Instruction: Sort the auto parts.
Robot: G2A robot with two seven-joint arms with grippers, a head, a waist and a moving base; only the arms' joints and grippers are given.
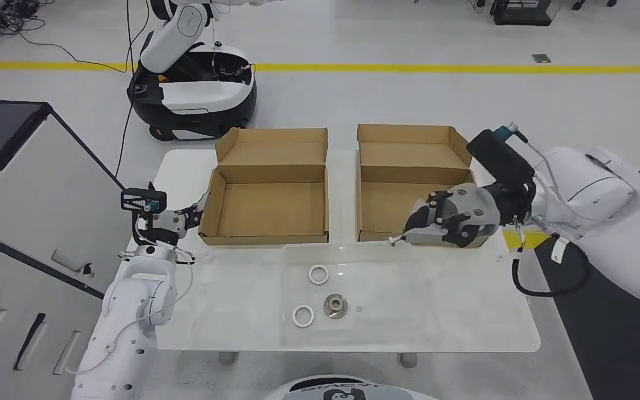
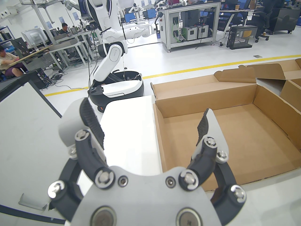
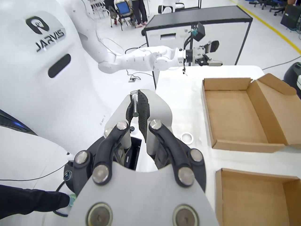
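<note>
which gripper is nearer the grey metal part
Right. The right gripper, holding a bolt, is at the right box's near wall, just beyond the grey metal part; the left gripper is farther, beside the left box.

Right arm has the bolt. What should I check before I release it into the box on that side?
1. Grip: ok, right gripper is shut on the bolt.
2. Position over right box: not ok, the bolt appears at its front wall, not above the floor.
3. Right box floor: ok, the visible part is bare.
4. Left gripper: ok, open, beside left box, well apart.
5. White rings and metal part: ok, apart from both grippers.
</note>
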